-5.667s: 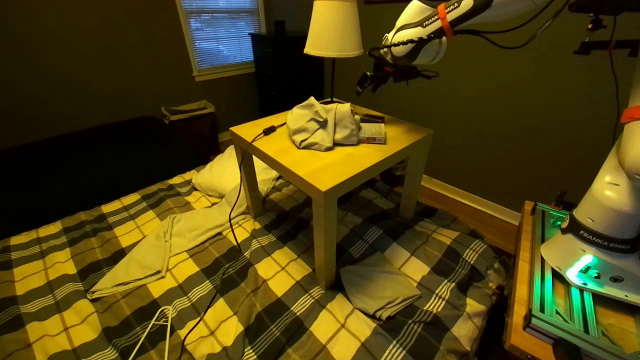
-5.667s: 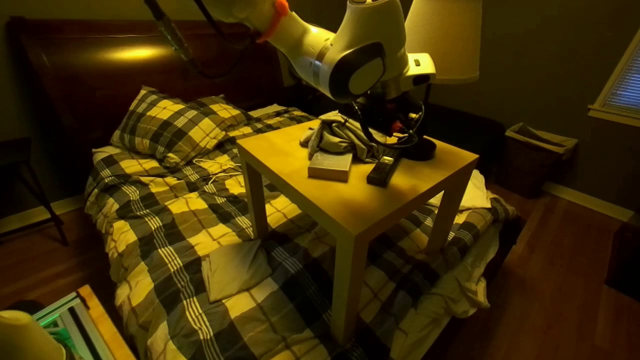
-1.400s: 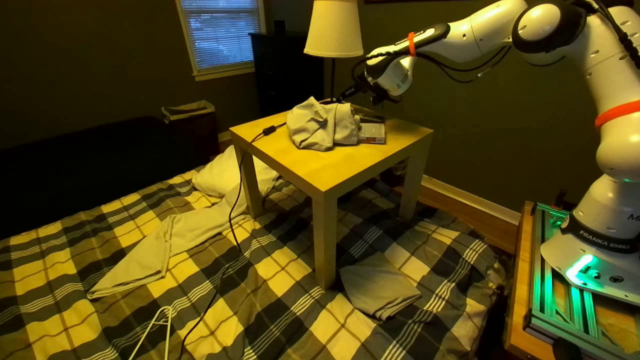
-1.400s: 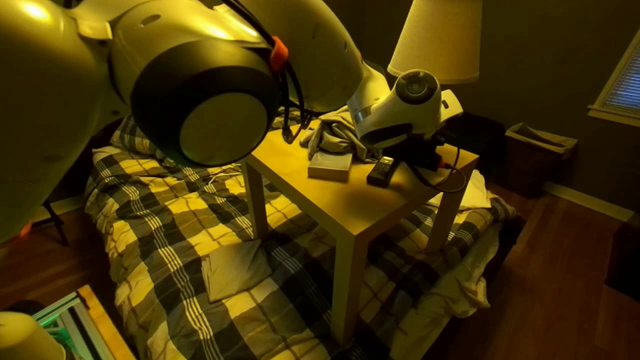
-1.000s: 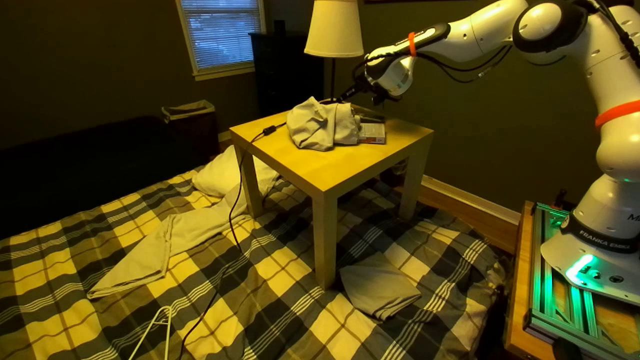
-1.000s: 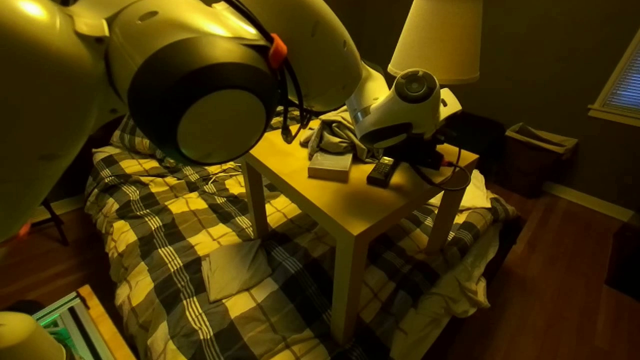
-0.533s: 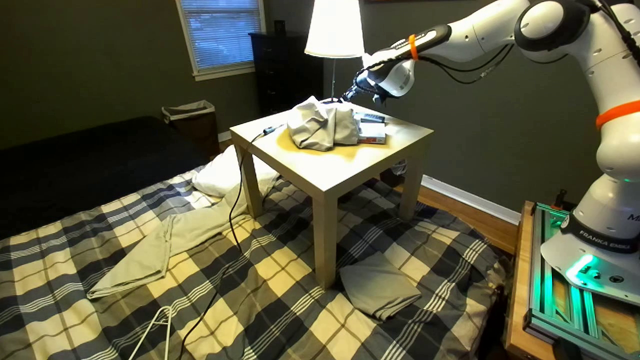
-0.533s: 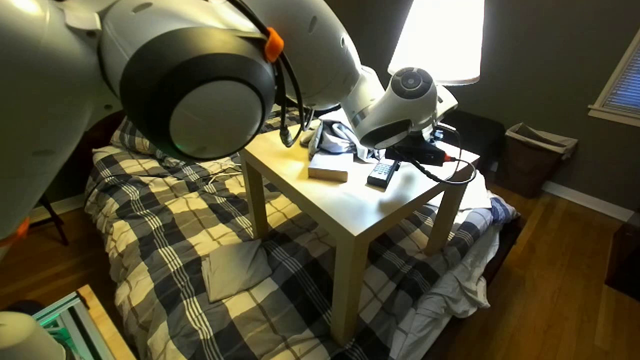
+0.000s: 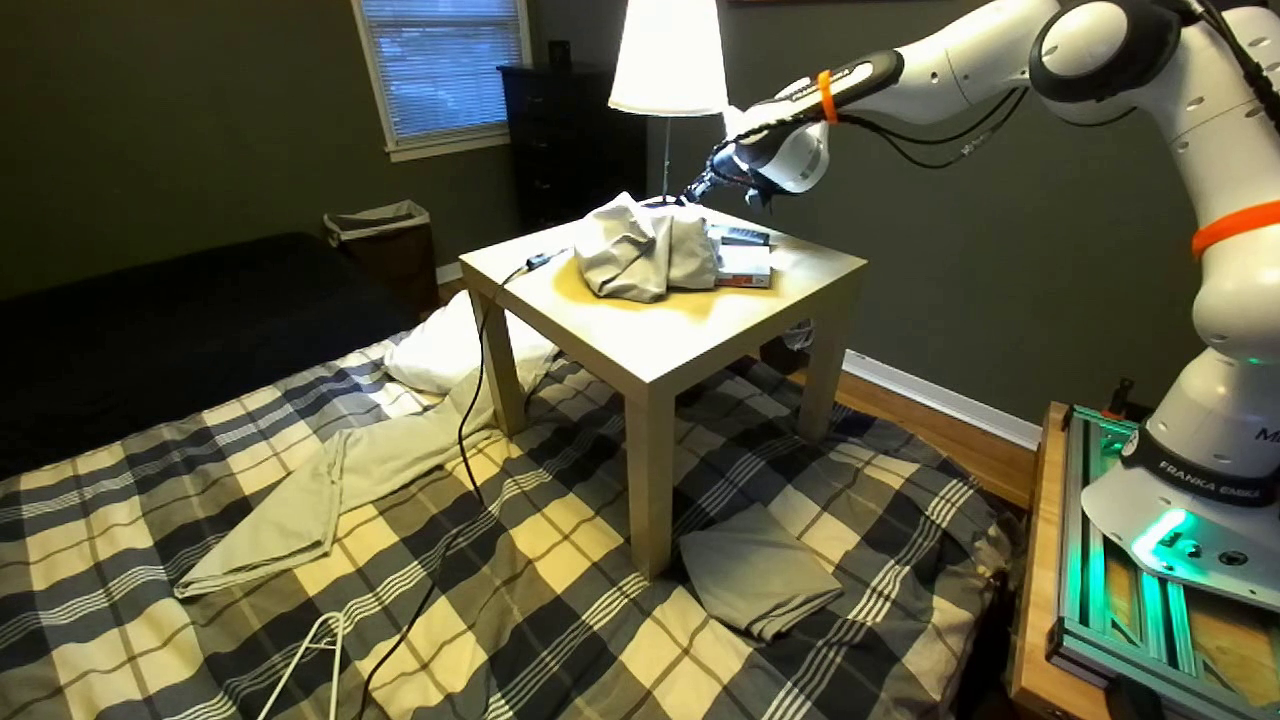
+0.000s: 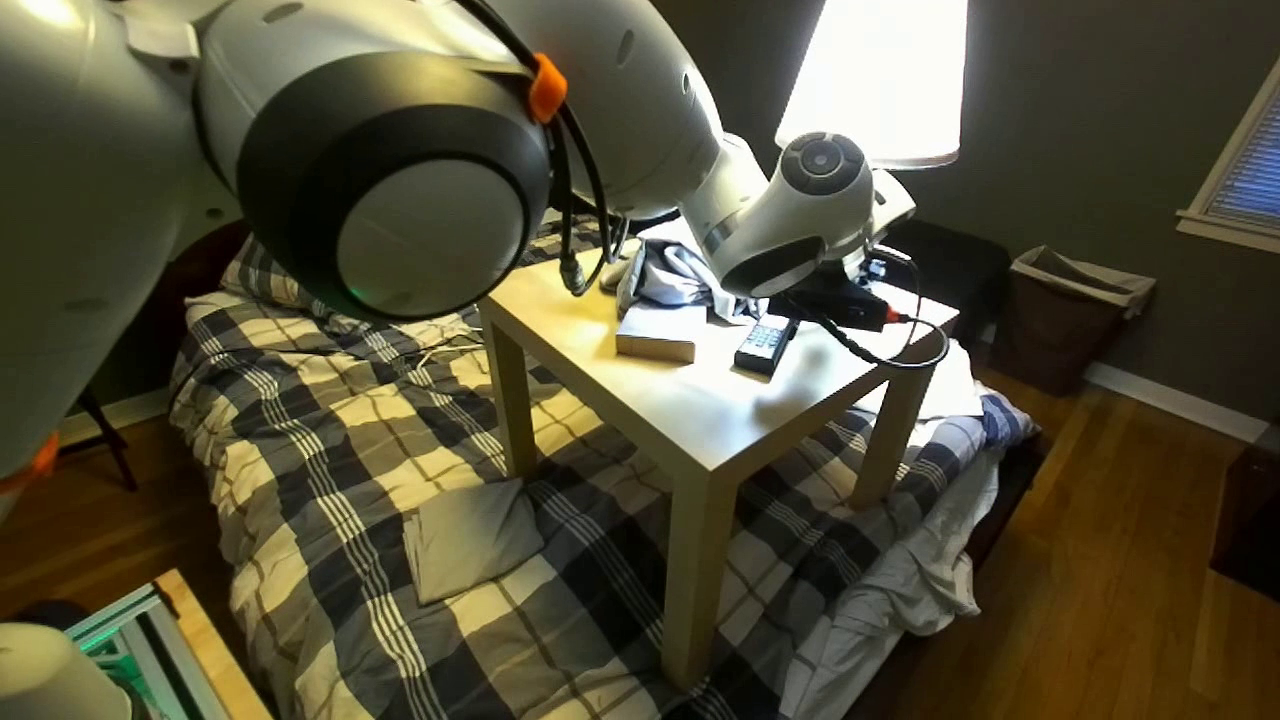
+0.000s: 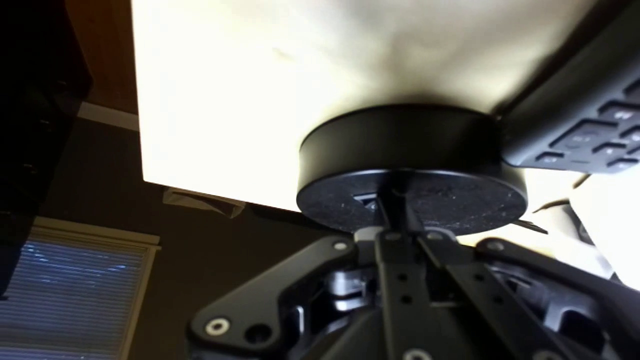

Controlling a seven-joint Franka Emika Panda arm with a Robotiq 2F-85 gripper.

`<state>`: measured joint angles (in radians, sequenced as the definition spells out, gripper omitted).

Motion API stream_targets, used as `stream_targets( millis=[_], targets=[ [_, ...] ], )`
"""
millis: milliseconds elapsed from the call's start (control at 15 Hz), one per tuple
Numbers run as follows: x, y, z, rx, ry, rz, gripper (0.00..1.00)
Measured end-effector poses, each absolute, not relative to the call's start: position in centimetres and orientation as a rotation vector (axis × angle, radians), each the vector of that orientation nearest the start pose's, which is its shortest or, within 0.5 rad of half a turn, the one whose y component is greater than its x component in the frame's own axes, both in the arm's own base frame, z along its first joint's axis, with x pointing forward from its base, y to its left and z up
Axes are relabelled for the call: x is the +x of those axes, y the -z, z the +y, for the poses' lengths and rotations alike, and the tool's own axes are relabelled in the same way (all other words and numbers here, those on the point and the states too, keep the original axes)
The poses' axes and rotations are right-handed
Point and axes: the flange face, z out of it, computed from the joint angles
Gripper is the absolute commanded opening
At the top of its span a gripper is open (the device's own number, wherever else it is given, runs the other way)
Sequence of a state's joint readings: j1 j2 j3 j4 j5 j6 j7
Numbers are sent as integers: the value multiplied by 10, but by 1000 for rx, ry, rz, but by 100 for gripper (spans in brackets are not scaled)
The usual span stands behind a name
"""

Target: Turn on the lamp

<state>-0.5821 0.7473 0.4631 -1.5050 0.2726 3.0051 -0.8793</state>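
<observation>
End effector (image 11: 398, 207) closed, at lamp base (image 11: 380, 142); contact unclear.

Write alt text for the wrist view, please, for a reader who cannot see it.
A closed gripper reaches to the lamp's round black base on a glaringly bright tabletop, seen upside down. A black handset with buttons lies beside the base, to its right in the picture; a window with lowered blinds shows at lower left.

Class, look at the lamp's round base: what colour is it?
The lamp's round base is black, with pale specks on its top; the wrist view shows it best.
</observation>
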Motion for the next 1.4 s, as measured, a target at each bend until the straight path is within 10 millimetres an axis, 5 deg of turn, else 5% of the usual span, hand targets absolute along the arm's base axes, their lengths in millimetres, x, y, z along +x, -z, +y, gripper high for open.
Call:
stream_targets(
  millis=[600,667,733,1000,1400],
  targets=[
    [723,-356,-205,-2729,1333,-152,0],
    [721,-359,-206,-2721,1331,-140,9],
    [718,-362,-207,-2718,1314,-130,28],
    [698,-384,-198,-2715,1140,-181,56],
    [644,-448,-175,-2774,898,-284,99]
  ],
)
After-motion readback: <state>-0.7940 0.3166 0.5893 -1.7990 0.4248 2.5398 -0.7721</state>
